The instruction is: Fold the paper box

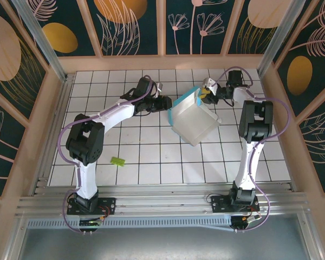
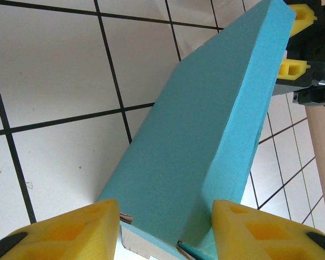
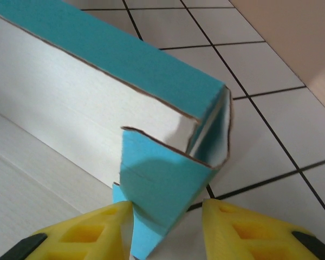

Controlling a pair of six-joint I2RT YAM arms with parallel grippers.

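The surface is white, ruled into square tiles by dark lines. A small lime-green scrap lies on it at the near left. The paper box sits toward the far middle, white side up.

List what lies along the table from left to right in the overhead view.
Green scrap → left hand → paper box → right hand.

A: Non-task items? 
B: White tiled surface with black grid lines. Small lime-green scrap lying flat on it, well apart from both sets of fingers, near side, left.
A: Surroundings? 
B: Wood-framed wall panels, dark floral print.
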